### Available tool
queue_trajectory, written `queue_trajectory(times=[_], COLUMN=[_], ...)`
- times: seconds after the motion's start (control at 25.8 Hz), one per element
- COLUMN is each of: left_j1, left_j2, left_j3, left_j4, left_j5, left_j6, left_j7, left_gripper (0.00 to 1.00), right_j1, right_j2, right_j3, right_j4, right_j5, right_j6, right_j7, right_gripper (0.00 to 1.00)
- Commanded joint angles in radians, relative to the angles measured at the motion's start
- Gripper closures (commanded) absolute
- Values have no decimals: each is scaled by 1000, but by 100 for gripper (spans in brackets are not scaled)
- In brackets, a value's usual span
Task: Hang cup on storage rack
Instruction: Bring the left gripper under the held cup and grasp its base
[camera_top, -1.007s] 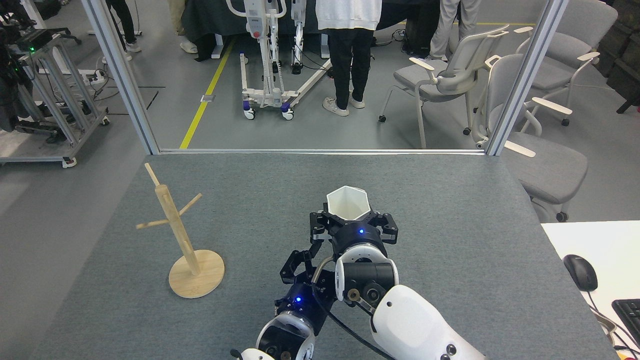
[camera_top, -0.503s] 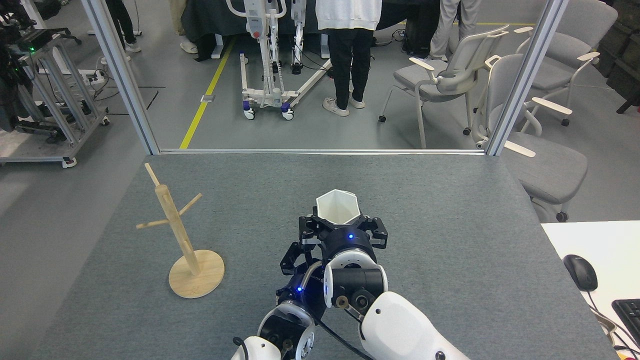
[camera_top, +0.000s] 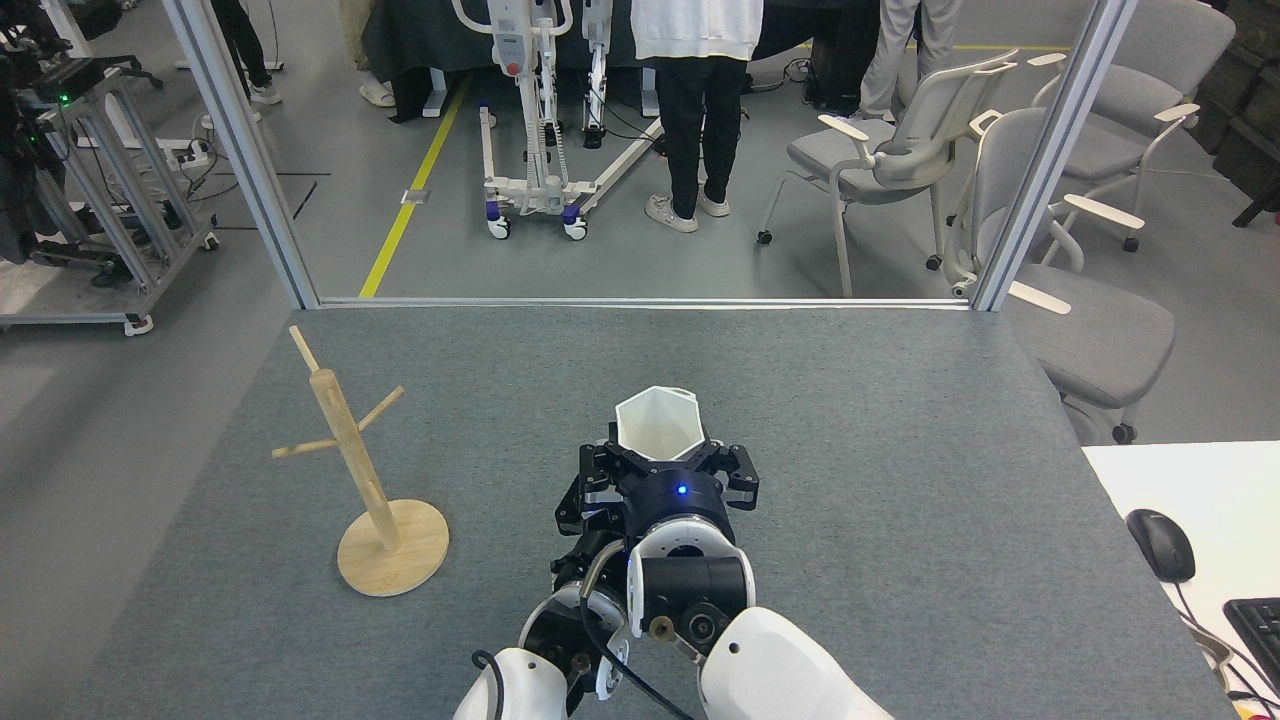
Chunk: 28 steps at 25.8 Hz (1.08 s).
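The grey felt-covered table (camera_top: 900, 520) lies bare between the light wooden mug tree with angled pegs (camera_top: 352, 460) at the left and the white faceted hexagonal cup (camera_top: 657, 423) at centre. Both black grippers crowd just in front of the cup, the left gripper (camera_top: 575, 510) partly hidden under the right gripper (camera_top: 668, 470).

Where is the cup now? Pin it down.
In the head view, the cup sits mid-table in the right end effector, well right of the storage rack.
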<state>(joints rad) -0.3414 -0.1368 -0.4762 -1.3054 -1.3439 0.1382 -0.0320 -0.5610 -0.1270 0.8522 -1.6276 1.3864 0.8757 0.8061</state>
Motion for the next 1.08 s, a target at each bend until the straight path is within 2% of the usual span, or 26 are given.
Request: queue_trajectory(times=[0.0,0.04,0.12,0.19,0.23,0.27,0.39,0.43,0.62,0.93,1.05], left_j1=[-10,-10,-10,-10,-10,-10,-10,-10,-10,-10,-10], left_j2=[0,0,0,0,0,0,0,0,0,0,0], left_j3=[1,1,-4,-4,-4,-2,-2,-2,-10,-15,-15], left_j4=[3,0,-9,-9,-11,-9,-8,-6,-9,-12,-12], left_j5=[2,2,2,2,2,2,2,2,2,2,2], left_j6=[8,8,3,-8,-12,-12,-11,-11,-12,-12,-12], left_j7=[0,0,-3,-11,-16,-16,-16,-16,-14,-13,-13], left_gripper=[49,57,83,100,100,100,100,100,100,100,100], right_j1=[6,6,6,10,13,15,23,23,35,36,36], right_j2=[0,0,-2,-2,-2,-2,-2,-2,0,-5,-5], right_j3=[-1,-1,-1,-1,-1,-1,-1,-1,-1,-4,-4], right_j4=[0,2,2,3,6,6,6,5,-9,-52,-74], right_j5=[0,2,0,0,0,0,0,0,8,56,97], right_j6=[2,2,2,3,3,3,3,3,-15,-17,-30], right_j7=[15,15,15,15,15,15,13,13,5,4,2], right_gripper=[93,88,71,45,32,24,5,2,1,1,1])
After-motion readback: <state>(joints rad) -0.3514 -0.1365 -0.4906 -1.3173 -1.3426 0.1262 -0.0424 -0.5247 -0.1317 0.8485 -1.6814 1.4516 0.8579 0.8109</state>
